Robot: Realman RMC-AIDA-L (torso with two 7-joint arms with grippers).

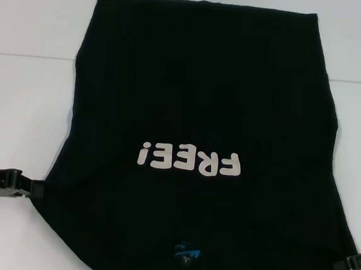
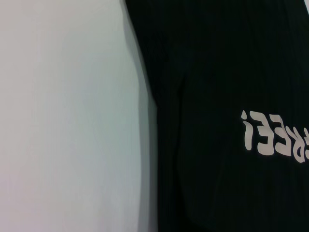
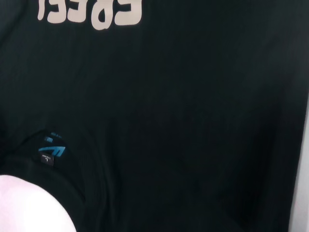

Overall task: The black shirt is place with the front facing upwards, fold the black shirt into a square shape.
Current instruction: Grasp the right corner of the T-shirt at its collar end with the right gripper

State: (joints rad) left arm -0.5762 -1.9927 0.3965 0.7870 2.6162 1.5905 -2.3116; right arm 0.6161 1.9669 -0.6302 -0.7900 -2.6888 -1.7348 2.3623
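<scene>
The black shirt (image 1: 201,111) lies flat and face up on the white counter (image 1: 26,96), collar end nearest the robot, so the "FREE!" lettering (image 1: 188,159) reads upside down in the head view and the blue neck label (image 1: 186,254) sits at the near edge. The sleeves look already turned in, leaving a long panel. The left pincer (image 1: 33,190) rests low at the shirt's near left edge, and the right pincer (image 1: 346,263) at its near right edge; the left is nearly shut, most likely with the cloth edge pinched, but I cannot tell whether the right has fabric pinched or how far it is parted, since its dark fingers merge with the cloth and the wrist views show none. The step in hand seems to be taking the two shoulder corners to fold the collar end over toward the hem. To do it well, both pincers should catch all layers at matching points, lift together at the same height, carry the fold straight away from the robot and lay the edges even, so the cloth neither skews nor wrinkles. By count: one shirt, one printed word, one neck label, two pincers, one counter.
</scene>
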